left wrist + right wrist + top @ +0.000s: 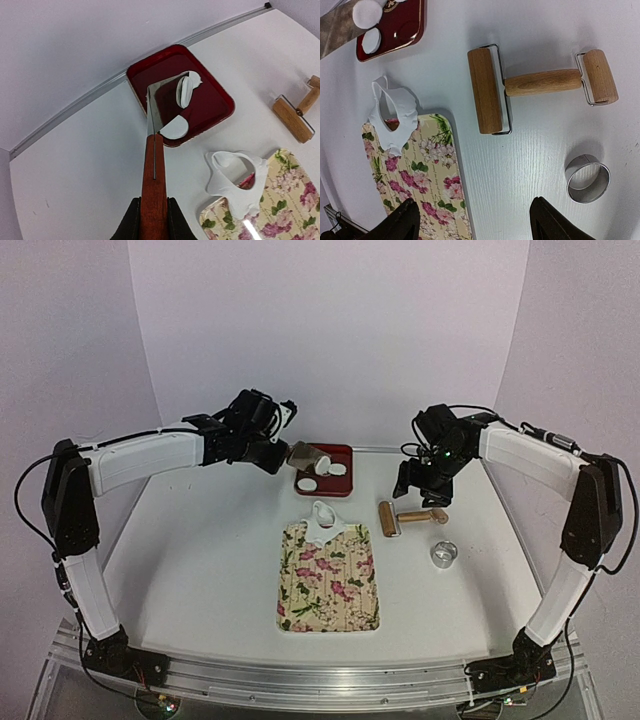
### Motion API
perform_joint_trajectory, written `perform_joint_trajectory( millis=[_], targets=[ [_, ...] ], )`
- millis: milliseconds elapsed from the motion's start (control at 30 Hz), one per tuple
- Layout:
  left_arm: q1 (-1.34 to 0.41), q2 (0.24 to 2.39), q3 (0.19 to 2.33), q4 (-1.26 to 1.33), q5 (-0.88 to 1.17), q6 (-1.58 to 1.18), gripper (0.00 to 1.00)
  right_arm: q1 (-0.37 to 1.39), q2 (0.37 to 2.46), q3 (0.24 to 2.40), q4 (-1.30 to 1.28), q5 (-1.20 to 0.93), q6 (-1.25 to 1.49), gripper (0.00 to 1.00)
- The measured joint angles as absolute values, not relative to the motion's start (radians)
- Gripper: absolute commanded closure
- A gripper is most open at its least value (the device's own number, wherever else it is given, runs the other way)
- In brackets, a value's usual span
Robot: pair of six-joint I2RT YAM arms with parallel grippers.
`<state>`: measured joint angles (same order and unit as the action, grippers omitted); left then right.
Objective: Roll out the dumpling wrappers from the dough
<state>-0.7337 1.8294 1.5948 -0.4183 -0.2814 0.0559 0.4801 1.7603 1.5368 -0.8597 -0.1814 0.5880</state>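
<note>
My left gripper is shut on the wooden handle of a spatula. Its metal blade tilts over the red tray. One white wrapper clings to the blade. Another wrapper lies flat in the tray. The dough, a ragged sheet with a round hole, hangs over the far edge of the floral mat. My right gripper is open and empty above the table, right of the mat.
A wooden rolling pin lies right of the mat's far end. A small metal ring stands nearer the front, to its right. A metal rail runs along the table's back edge.
</note>
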Motion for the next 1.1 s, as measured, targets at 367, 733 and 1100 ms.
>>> perform_joint_trajectory(
  millis=[367, 733, 1100],
  targets=[
    [-0.866, 1.855, 1.588, -0.336, -0.420, 0.269, 1.00, 0.480, 1.760, 1.537, -0.854, -0.190, 0.588, 0.24],
    [-0.898, 1.918, 1.588, -0.321, -0.515, 0.398, 1.00, 0.480, 1.760, 1.537, -0.854, -0.192, 0.588, 0.24],
    [-0.924, 1.918, 1.570, -0.208, -0.644, 0.518, 1.00, 0.480, 1.760, 1.537, -0.854, -0.192, 0.588, 0.24]
  ],
)
